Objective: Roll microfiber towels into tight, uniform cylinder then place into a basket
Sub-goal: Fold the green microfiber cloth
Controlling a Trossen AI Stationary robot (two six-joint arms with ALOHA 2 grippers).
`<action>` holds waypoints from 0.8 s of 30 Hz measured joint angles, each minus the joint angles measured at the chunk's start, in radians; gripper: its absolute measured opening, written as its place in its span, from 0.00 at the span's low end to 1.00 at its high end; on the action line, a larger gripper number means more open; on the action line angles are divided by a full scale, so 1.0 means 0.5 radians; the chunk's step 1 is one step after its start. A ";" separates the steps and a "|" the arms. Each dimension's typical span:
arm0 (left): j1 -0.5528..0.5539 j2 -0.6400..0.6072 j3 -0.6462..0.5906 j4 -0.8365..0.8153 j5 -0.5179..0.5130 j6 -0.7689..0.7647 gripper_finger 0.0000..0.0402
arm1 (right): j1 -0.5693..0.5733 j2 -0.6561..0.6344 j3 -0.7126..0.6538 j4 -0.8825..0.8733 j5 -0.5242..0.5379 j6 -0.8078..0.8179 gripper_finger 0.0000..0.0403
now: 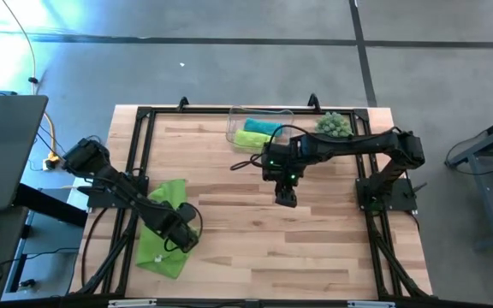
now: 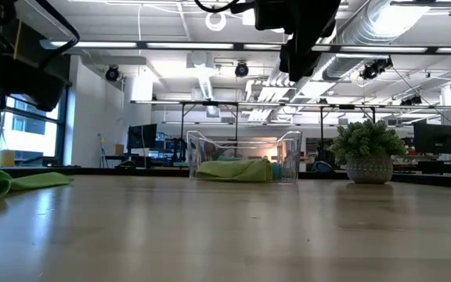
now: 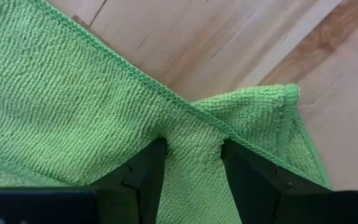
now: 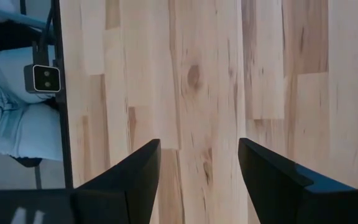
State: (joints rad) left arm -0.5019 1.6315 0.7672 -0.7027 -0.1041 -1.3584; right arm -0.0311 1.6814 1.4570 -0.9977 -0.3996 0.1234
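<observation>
One green towel (image 1: 166, 229) near counter's (image 1: 315, 257) left edge, under left pincer (image 3: 191, 168) | right pincer (image 4: 199, 165) half open, empty, mid-counter

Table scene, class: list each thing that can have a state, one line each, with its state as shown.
Loose green towel: unrolled, crumpled flat on the table's left side.
Left gripper: part open on the loose green towel's fold.
Right gripper: open, empty, above bare wood.
Basket: upright at the far edge, holding towels.
Green towel in basket: rolled.
Teal towel: in the basket, beside the green one.
</observation>
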 joint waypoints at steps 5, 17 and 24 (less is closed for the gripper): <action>0.059 0.051 0.123 -0.009 -0.195 0.062 0.39 | 0.000 0.000 0.000 0.015 0.005 0.000 0.52; 0.313 0.339 0.327 0.834 -0.357 0.790 0.39 | 0.000 0.000 0.000 0.072 0.009 0.000 0.52; 0.377 0.383 0.684 0.844 -0.283 1.364 0.39 | 0.000 0.000 0.000 0.080 0.009 0.000 0.52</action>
State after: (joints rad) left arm -0.3135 1.8233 1.1094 -0.2808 -0.2454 -0.6765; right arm -0.0311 1.6814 1.4571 -0.9577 -0.3950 0.1234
